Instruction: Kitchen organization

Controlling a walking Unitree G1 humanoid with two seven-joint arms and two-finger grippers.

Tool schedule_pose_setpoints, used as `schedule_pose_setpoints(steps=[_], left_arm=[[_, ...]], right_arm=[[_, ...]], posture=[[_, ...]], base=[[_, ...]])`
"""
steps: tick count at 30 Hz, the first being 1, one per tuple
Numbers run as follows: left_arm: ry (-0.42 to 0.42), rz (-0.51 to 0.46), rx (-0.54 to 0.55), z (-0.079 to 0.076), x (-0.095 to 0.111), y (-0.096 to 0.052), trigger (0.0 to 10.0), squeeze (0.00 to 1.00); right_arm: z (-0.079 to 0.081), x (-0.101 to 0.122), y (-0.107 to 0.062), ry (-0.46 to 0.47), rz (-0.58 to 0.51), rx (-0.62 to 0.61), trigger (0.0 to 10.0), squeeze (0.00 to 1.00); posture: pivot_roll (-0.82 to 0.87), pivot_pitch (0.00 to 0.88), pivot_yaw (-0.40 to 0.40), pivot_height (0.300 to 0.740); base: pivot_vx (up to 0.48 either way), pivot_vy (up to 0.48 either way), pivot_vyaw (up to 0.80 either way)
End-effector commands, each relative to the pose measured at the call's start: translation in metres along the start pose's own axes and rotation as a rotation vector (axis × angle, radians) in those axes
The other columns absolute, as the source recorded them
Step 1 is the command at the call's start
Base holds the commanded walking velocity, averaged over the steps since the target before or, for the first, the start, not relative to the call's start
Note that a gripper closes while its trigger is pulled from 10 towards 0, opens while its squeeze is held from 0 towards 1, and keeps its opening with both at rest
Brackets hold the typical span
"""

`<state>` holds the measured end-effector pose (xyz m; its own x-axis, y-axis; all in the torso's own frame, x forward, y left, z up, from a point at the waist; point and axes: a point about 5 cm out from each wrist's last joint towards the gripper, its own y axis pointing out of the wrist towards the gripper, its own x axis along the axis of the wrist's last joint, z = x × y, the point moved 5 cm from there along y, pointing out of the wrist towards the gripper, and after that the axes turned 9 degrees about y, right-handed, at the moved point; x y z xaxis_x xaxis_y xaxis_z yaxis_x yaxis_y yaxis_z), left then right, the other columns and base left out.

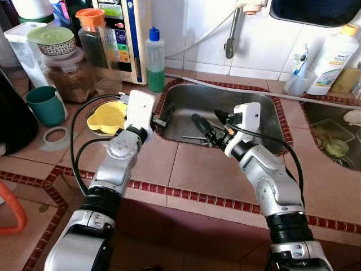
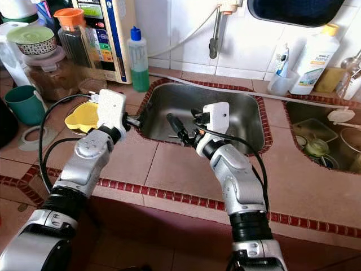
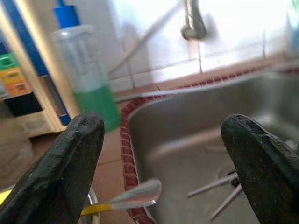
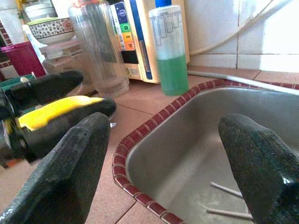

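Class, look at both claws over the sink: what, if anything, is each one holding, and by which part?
Nothing is held. The left claw and the right claw are both open over the sink.

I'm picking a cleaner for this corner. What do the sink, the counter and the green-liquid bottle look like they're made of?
Sink: stainless steel by the look, a brushed grey basin with soft reflections.
Counter: glazed ceramic tile, it seems, terracotta squares with grout lines and a dark red border strip.
Bottle: likely clear plastic, since the green liquid shows through the wall; its blue cap looks like opaque plastic.
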<state>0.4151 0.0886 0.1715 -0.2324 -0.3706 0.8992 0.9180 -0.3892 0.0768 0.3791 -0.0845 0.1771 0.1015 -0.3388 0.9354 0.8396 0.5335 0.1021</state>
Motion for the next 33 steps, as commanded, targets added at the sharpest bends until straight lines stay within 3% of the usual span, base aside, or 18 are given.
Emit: schedule_pose_setpoints(steps=[1,7,14,25,26,27,28,33], left_arm=[[0.071,0.017,-0.041,-0.006,-0.010,-0.002,10.0,0.00],[0.219,0.059,-0.062,-0.002,-0.027,-0.005,10.0,0.00],[0.387,0.053,-0.070,0.001,-0.031,-0.002,10.0,0.00],[0.475,0.056,-0.079,0.005,-0.032,0.003,10.0,0.00],[0.475,0.060,-0.078,0.006,-0.033,0.003,7.6,0.00],[0.484,0.068,-0.079,0.007,-0.035,0.002,1.1,0.00],[0.487,0.074,-0.079,0.007,-0.036,0.002,0.1,0.00],[0.495,0.091,-0.086,0.009,-0.040,0.001,0.0,0.00]], right_arm=[[0.005,0.006,-0.002,-0.004,-0.009,0.010,10.0,0.00],[0.028,0.003,-0.009,0.008,0.043,0.123,10.0,0.00],[0.051,-0.005,-0.029,0.004,0.132,0.251,10.0,0.00],[0.054,-0.002,-0.040,-0.021,0.184,0.285,10.0,0.00],[0.054,-0.002,-0.040,-0.021,0.184,0.286,10.0,0.00],[0.055,-0.001,-0.041,-0.019,0.186,0.289,10.0,0.00],[0.056,-0.001,-0.041,-0.018,0.187,0.291,10.0,0.00],[0.058,-0.002,-0.042,-0.016,0.202,0.302,10.0,0.00]], posture=[[-0.03,0.024,-0.008,0.740],[-0.05,0.033,-0.004,0.740],[-0.07,0.041,-0.004,0.740],[-0.09,0.044,-0.006,0.740],[-0.09,0.044,-0.005,0.740],[-0.09,0.045,-0.002,0.740],[-0.09,0.046,0.000,0.740],[-0.09,0.048,0.002,0.740]], base=[[0.000,0.000,0.00],[0.000,0.000,0.00],[0.000,0.000,0.00],[0.000,0.000,0.00],[0.000,0.000,0.00],[0.000,0.000,0.00],[0.000,0.000,0.00],[0.000,0.000,0.00]])
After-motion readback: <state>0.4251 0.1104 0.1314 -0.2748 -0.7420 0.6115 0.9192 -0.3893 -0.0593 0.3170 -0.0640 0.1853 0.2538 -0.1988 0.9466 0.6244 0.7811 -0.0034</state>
